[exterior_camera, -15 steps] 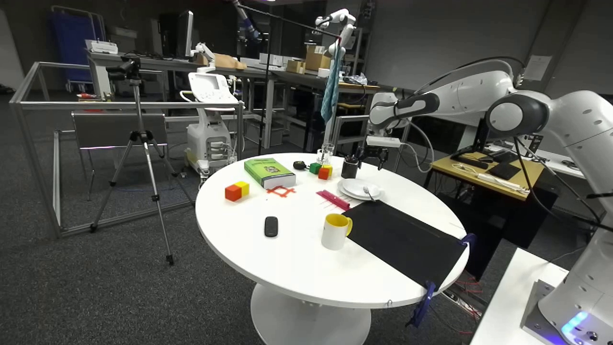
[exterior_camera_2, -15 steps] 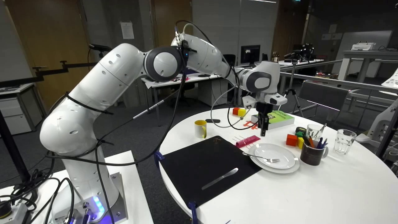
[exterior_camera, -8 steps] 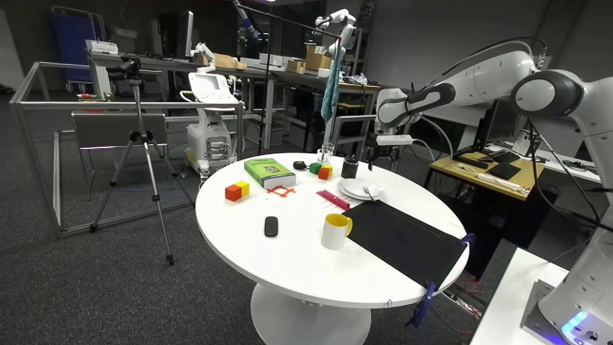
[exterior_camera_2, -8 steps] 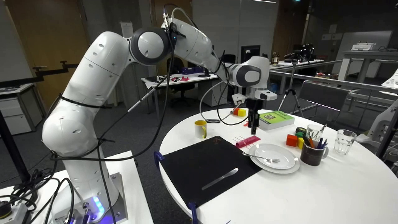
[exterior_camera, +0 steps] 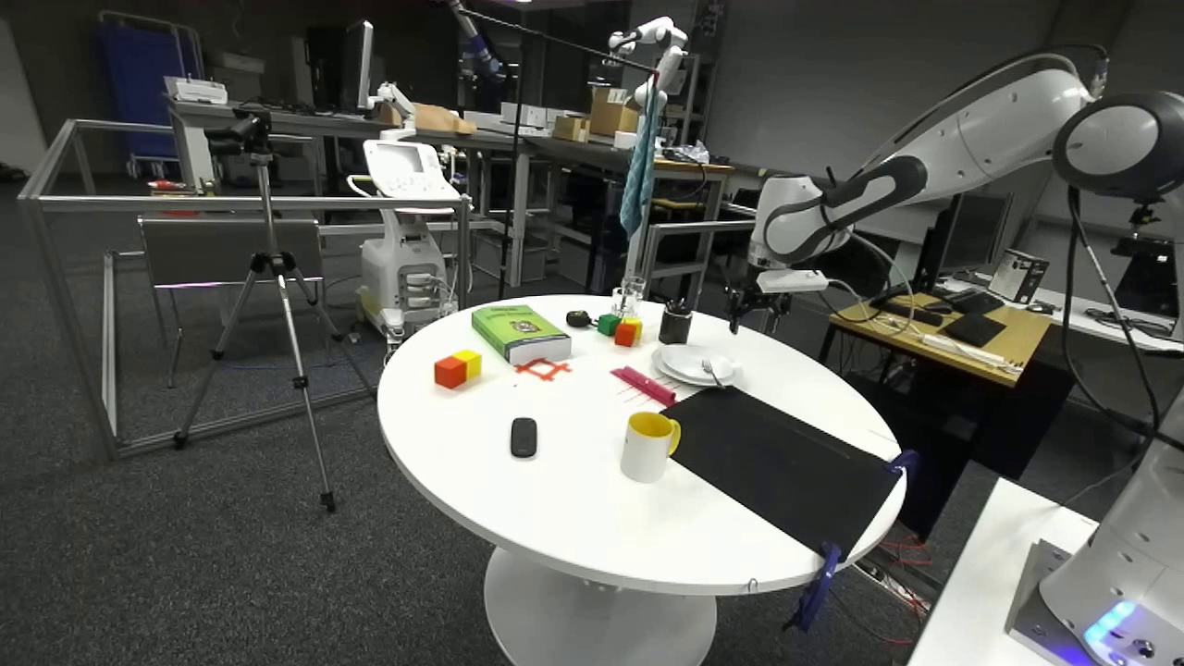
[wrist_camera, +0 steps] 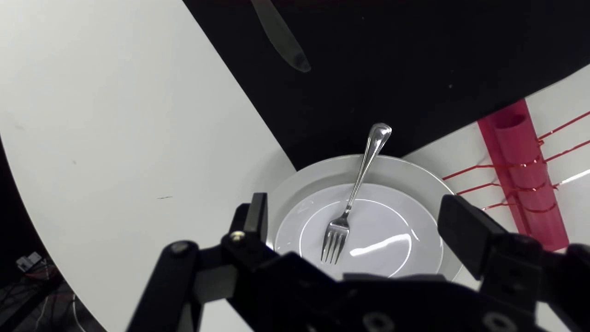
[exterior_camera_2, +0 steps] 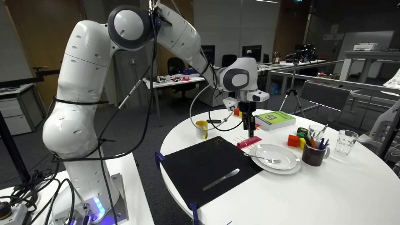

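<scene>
Beneath spread fingers [wrist_camera: 465, 235], fork [wrist_camera: 339, 224] aslant on stacked plates [wrist_camera: 387, 219], handle toward black mat [wrist_camera: 415, 83]

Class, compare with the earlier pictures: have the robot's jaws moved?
Yes: in both exterior views the open jaws have shifted away from the dark pen mug, which has stayed put.

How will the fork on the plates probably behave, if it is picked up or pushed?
The fork looks like rigid metal, so it probably will not bend. Its polished shine suggests it may be slippery to grasp. Its handle reaches past the rim of the larger plate, so a push there might swivel it on the glossy smaller plate.
</scene>
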